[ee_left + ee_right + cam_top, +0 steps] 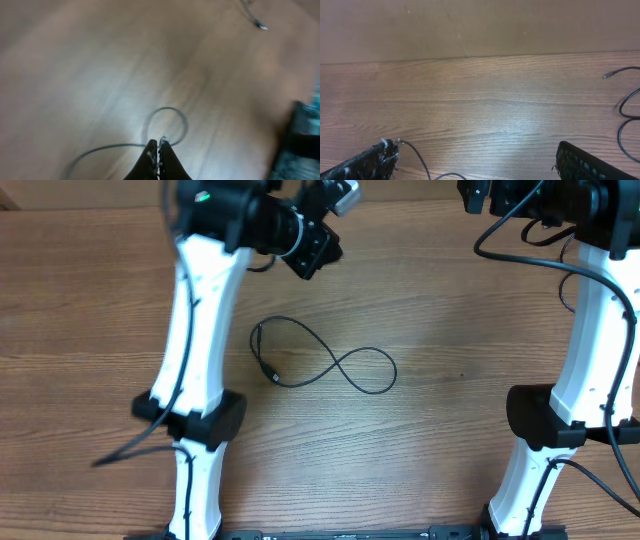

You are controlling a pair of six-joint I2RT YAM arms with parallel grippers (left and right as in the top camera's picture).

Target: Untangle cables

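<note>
While one cable (337, 367) lies mid-bench in a loose figure-eight that crosses itself once, you cannot log the task as done. No knot shows from overhead, and both plug ends sit by the loop nearer the bench's left edge.

Your left hand (159, 148) has its fingers pressed together. In its blurred wrist view a thin loop (167, 108) meets the tips, but whether it is pinched cannot be told.

Your right hand (475, 150) is spread wide and holds nothing. More cord (626, 107) shows at the right rim of its view. Whether that is the same cable or another is unclear.

Judgement: mostly untangled. What is left is to open the crossing and lay the cable out straight.
</note>
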